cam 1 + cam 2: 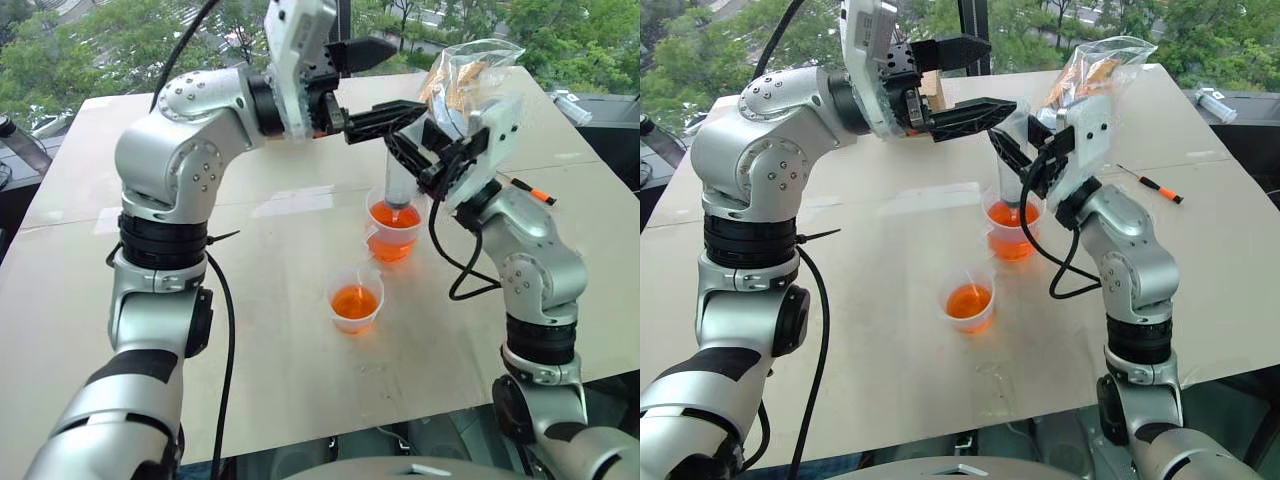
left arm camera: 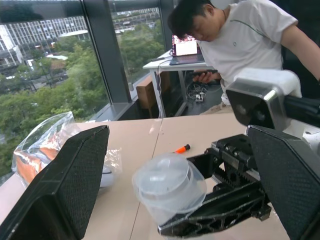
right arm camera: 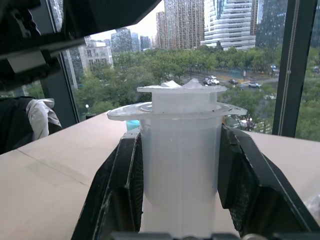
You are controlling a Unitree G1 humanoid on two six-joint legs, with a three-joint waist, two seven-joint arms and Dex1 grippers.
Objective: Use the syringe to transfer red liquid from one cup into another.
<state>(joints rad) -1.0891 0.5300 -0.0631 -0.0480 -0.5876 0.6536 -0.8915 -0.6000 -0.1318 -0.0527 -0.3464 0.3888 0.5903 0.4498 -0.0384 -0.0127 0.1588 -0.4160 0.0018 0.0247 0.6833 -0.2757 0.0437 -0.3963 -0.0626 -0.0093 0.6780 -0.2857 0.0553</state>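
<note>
My right gripper (image 1: pixel 414 160) is shut on the syringe (image 1: pixel 399 188), holding its clear barrel upright. The syringe (image 3: pixel 180 150) shows its white plunger head just above the barrel flange. Its tip dips into the larger cup (image 1: pixel 393 230), which holds red liquid (image 1: pixel 394 215). The smaller cup (image 1: pixel 354 300) stands in front of it, nearer to me, with orange-red liquid inside. My left gripper (image 1: pixel 410 78) is open and level above the syringe. Its fingers (image 2: pixel 70 185) stand above and to the left of the plunger head (image 2: pixel 167 182) without touching it.
A clear plastic bag (image 1: pixel 468 75) with orange contents lies behind the right gripper. A screwdriver (image 1: pixel 530 190) lies on the table (image 1: pixel 280 380) to the right. A person (image 2: pixel 240 40) sits beyond the table's right side. The table's near edge is well away from the smaller cup.
</note>
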